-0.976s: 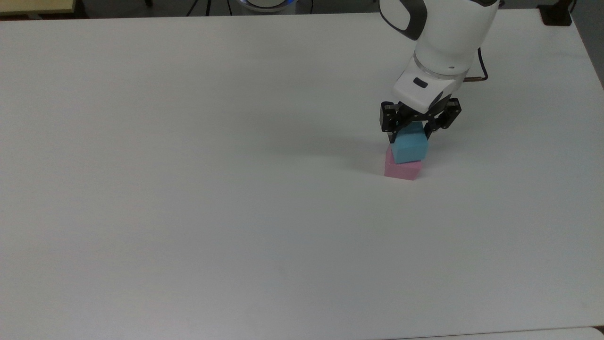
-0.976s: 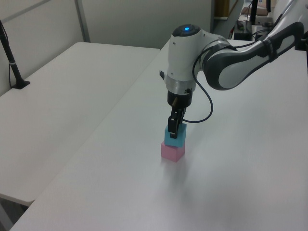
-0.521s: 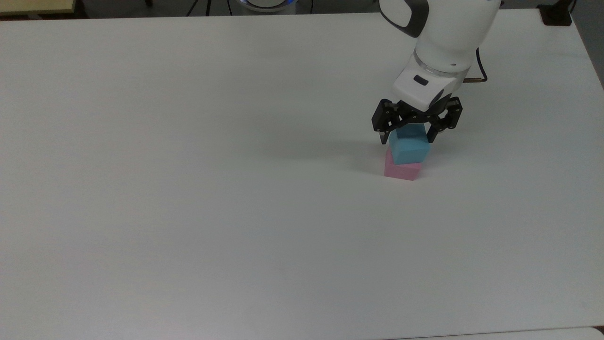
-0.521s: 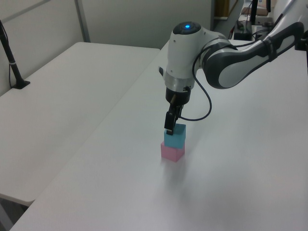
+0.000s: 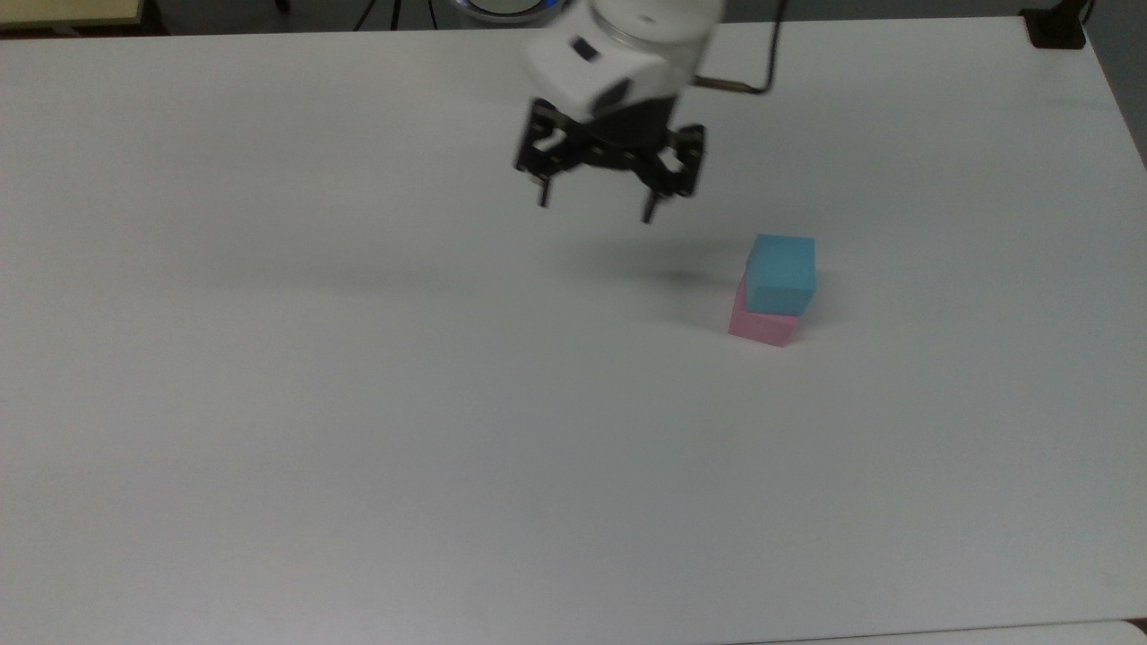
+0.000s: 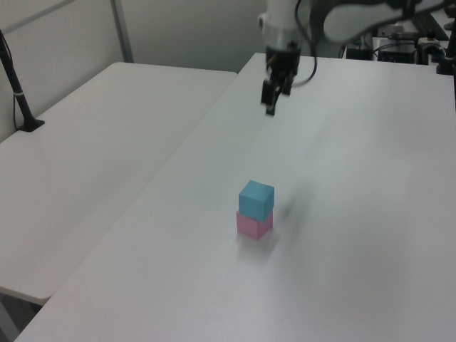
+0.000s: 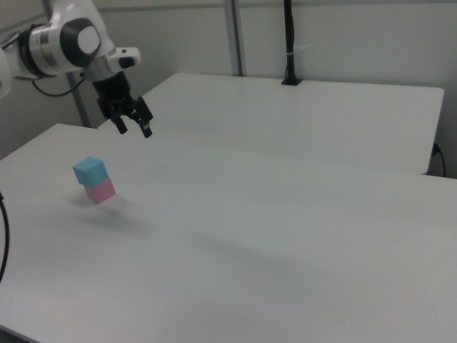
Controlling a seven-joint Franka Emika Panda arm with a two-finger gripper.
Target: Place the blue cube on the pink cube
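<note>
Now, in the top view my pincer (image 5: 595, 204) hangs spread and empty, well apart from the blue cube (image 5: 781, 274) on the pink cube (image 5: 760, 326). The left view shows the stack (image 6: 255, 209) slightly offset; a table jolt could topple it. The right view agrees.

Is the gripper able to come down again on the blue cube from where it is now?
Probably yes. The gripper hangs open above the bare table, off to the top view's left of the blue cube, which sits on the pink cube with nothing above it.
</note>
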